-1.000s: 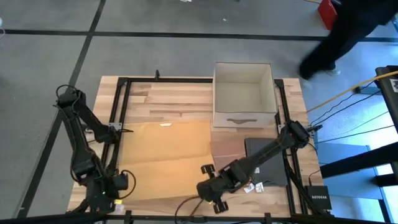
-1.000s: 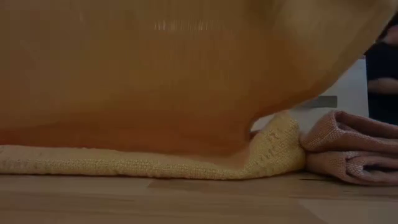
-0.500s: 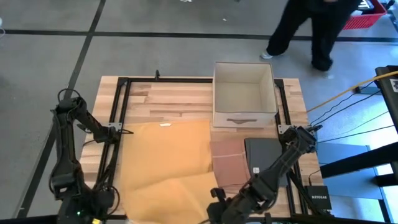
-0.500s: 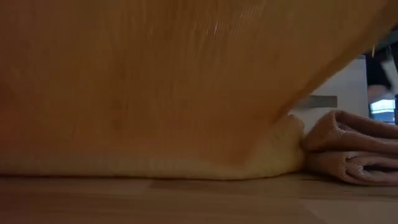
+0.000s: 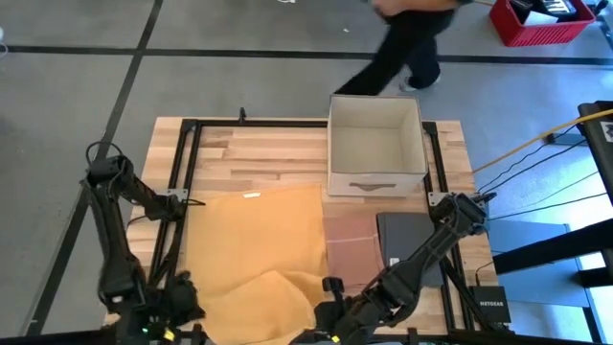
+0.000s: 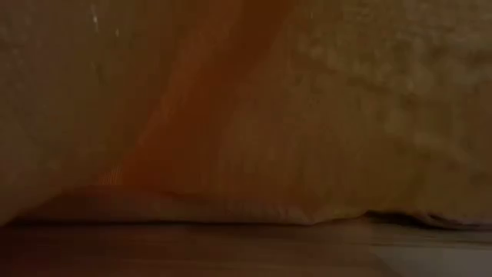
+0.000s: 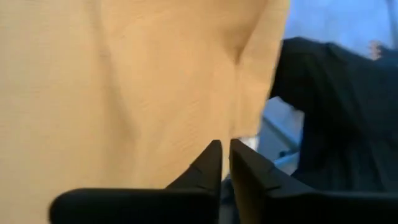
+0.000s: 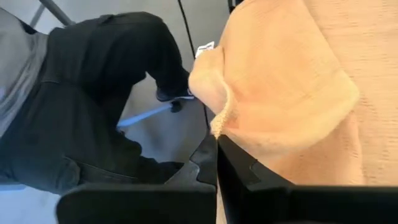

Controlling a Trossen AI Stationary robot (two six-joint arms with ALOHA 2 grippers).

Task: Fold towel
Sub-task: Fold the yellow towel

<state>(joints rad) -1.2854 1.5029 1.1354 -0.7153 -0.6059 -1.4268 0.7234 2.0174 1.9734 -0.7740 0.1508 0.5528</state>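
Note:
A yellow towel [image 5: 254, 249] lies spread over the middle of the table, its far edge [image 5: 259, 193] flat on the wood. Its near part rises off the table, with a slack ridge [image 5: 283, 280] across it. In the low view the towel [image 6: 246, 108] fills the picture like a curtain. My left gripper [image 5: 175, 309] is at the towel's near-left end and my right gripper [image 5: 321, 331] at its near-right end, both at the table's near edge, the right shut on the cloth and the left just starting to open. The wrist views show the right gripper shut and the left [image 7: 224, 152] slightly open. My left gripper has the towel's near-left end [image 7: 231, 127] between its two fingers, beside a side edge of the cloth. That end is lifted off the table, and the cloth runs away from the fingers with soft creases. My right gripper pinches the towel's near-right corner [image 8: 214, 118] between its two fingers. The corner is bunched into a rounded fold [image 8: 267, 93], several layers thick, just past the fingertips. It is held clear of the table.
An open white box [image 5: 375, 144] stands at the far right. A folded pink towel [image 5: 350, 240] and a dark grey folded item [image 5: 407, 240] lie right of the yellow towel. Black frame rails [image 5: 182, 172] border the work area. A person [image 5: 407, 38] walks beyond the far edge.
Both grippers have moved toward the table's near edge, carrying the towel's near end with them. The far edge has stayed in place. In the low view the cloth has come across the whole picture and now hides the pink towel.

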